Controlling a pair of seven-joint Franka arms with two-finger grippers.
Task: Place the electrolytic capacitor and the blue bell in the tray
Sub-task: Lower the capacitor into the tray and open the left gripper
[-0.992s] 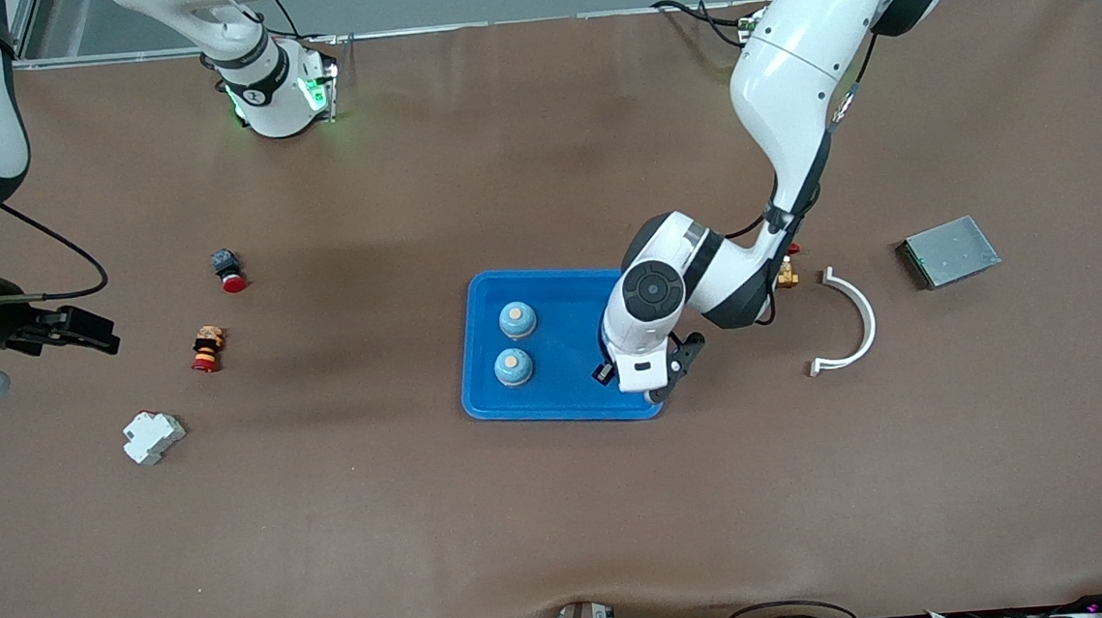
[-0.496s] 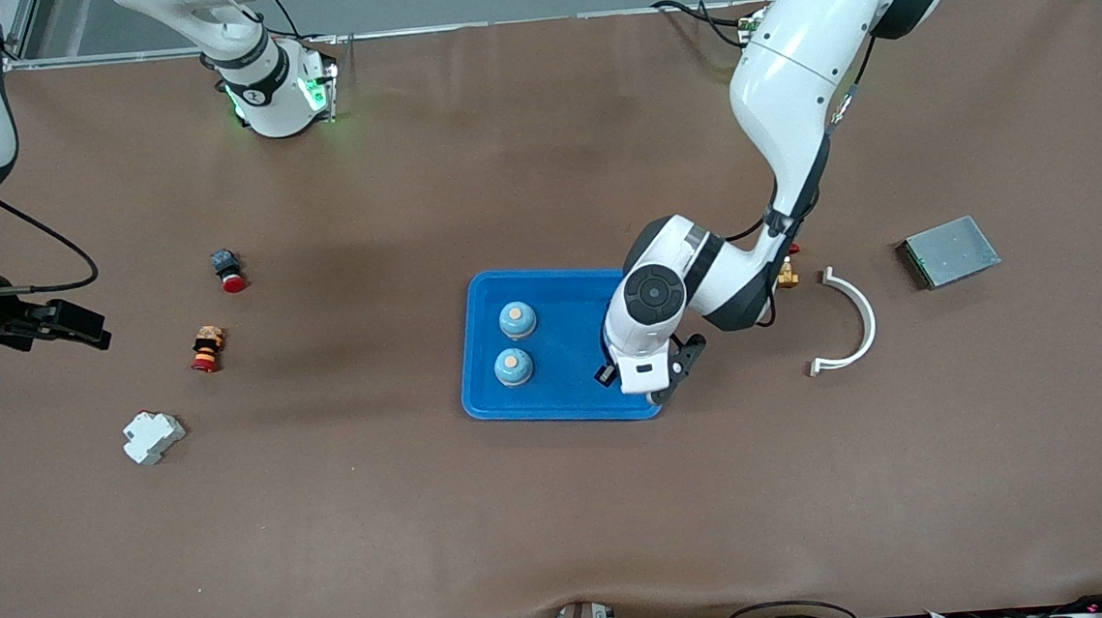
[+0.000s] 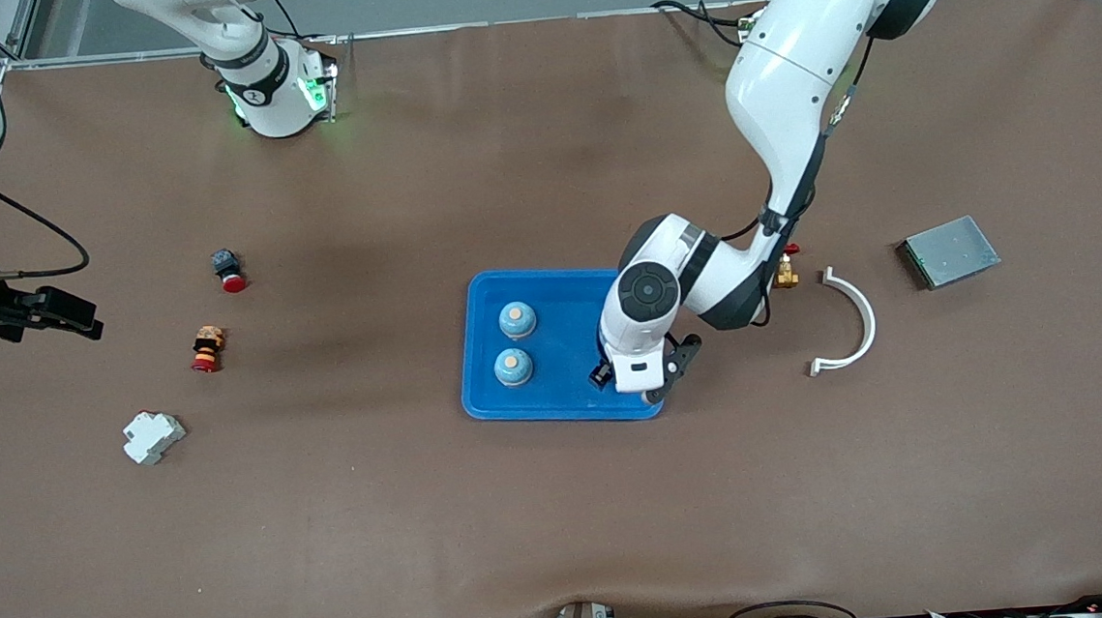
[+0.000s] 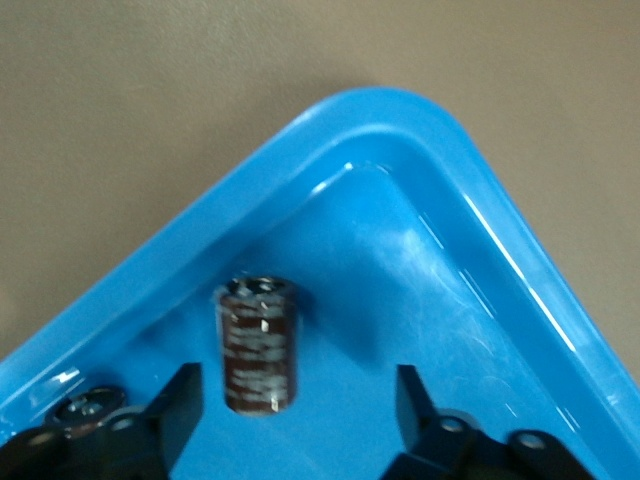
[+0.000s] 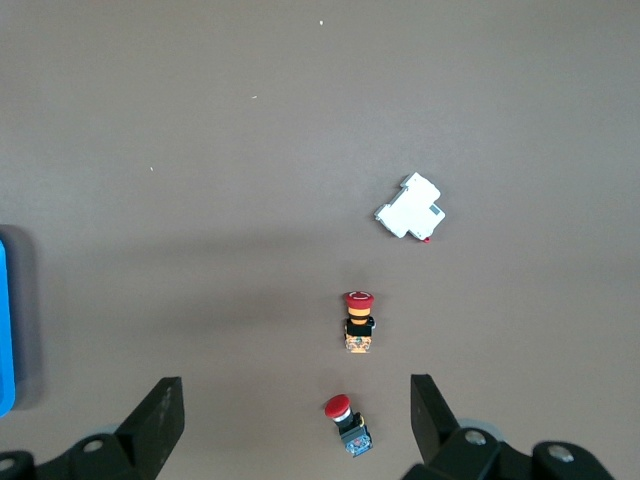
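Now the dark cylindrical electrolytic capacitor (image 4: 257,342), likely light, stiff, best gripped across its sides, lies in the shallow bright-blue plastic tray (image 4: 440,170) between the left pincer's (image 4: 298,392) spread fingers, unheld; the waiting right pincer (image 5: 296,398) gapes empty over the tabletop.

tray (image 3: 558,407): 1 | blue bells (image 3: 517,319): 2 | capacitors (image 4: 258,344): 2 | red push-buttons (image 3: 207,350): 2 | white breaker (image 3: 153,437): 1 | grey box (image 3: 950,251): 1

I see my right tool (image 5: 295,420) hanging over the brown table (image 5: 200,150) with its two dark fingers (image 5: 160,412) spread wide, and a red-capped button on a blue base (image 5: 346,425) showing in the gap between them. Just past it, mid-frame, stands a red-capped button on an orange base (image 5: 359,322), then a white block (image 5: 410,207); a sliver of the blue tray (image 5: 4,320) clips the frame's edge.
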